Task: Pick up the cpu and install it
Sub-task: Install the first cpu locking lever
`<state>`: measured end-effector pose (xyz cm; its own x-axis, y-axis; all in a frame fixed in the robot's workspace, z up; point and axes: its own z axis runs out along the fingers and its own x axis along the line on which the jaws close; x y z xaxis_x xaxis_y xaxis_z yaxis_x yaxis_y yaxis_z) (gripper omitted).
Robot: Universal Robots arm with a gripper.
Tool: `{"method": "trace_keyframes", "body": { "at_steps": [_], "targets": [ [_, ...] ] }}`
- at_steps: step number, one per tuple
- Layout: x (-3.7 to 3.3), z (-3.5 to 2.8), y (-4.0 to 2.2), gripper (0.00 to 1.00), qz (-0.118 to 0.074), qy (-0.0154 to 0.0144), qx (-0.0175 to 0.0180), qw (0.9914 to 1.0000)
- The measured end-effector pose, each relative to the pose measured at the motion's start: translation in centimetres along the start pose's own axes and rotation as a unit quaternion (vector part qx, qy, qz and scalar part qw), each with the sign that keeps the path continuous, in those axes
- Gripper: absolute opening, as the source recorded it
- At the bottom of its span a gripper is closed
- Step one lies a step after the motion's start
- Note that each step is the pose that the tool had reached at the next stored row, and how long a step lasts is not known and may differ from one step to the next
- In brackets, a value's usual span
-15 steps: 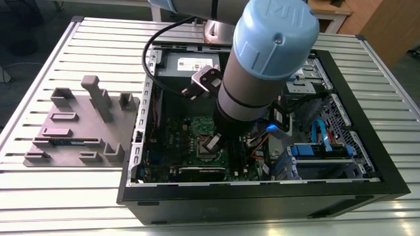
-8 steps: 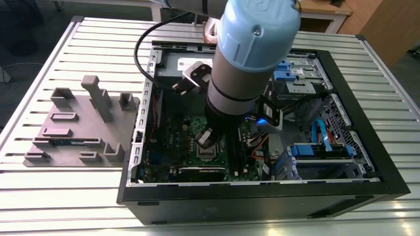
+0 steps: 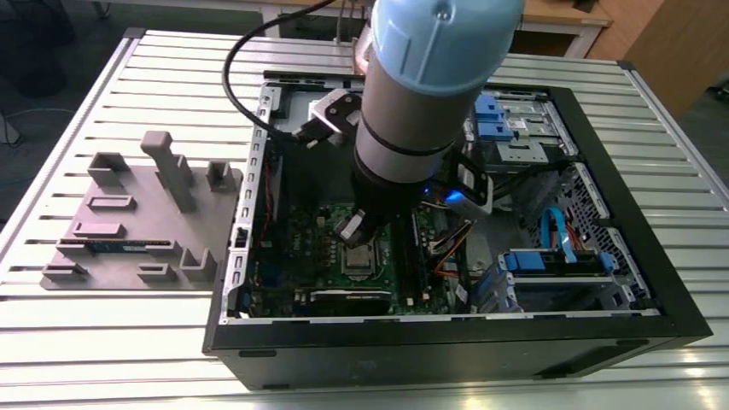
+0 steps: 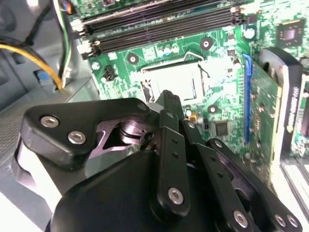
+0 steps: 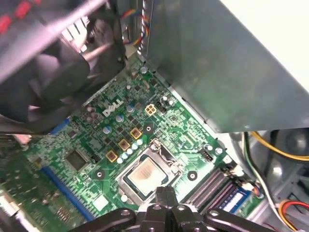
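Note:
The cpu is a small silver square lying flat inside the metal-framed socket of the green motherboard. It also appears pale and shiny as the cpu in the second wrist view. My gripper hangs just above the socket's edge, its two black fingers pressed together with nothing between them. From the exterior view the gripper sits low in the open computer case, right over the socket.
Memory slots and an upright expansion card flank the socket. A black fan, a grey metal wall and loose cables crowd close. On the exterior view's left lies a grey fixture plate.

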<state>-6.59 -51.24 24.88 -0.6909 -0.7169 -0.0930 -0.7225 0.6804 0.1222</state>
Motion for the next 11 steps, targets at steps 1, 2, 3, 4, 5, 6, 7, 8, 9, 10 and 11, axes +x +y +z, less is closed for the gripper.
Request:
{"method": "trace_keyframes", "body": {
  "at_steps": [1, 2, 3, 4, 5, 6, 7, 8, 9, 10, 11],
  "targets": [
    [-0.04, -0.44, 0.05, 0.11, 0.000, 0.0001, 0.0001, 1.00000],
    [-0.07, -0.77, 0.10, 0.11, 0.000, 0.0001, 0.0001, 1.00000],
    [-0.07, -0.80, 0.10, 0.11, 0.000, 0.0001, 0.0001, 1.00000],
    [-0.07, -0.80, 0.10, 0.11, 0.000, 0.0002, 0.0001, 1.00000],
    [-0.07, -0.80, 0.10, 0.11, 0.000, 0.0002, 0.0002, 1.00000],
    [-0.07, -0.80, 0.10, 0.11, 0.000, 0.0003, 0.0002, 1.00000],
    [-0.07, -0.80, 0.10, 0.11, 0.000, 0.0004, 0.0003, 1.00000],
    [-0.07, -0.80, 0.10, 0.11, 0.000, 0.0004, 0.0003, 1.00000],
    [-0.07, -0.81, 0.10, 0.11, 0.000, 0.0005, 0.0004, 1.00000],
    [-0.07, -0.80, 0.10, 0.11, 0.000, 0.0011, 0.0010, 1.00000],
    [-0.07, -0.80, 0.10, 0.11, 0.000, 0.0017, 0.0015, 1.00000]
  ]
}}
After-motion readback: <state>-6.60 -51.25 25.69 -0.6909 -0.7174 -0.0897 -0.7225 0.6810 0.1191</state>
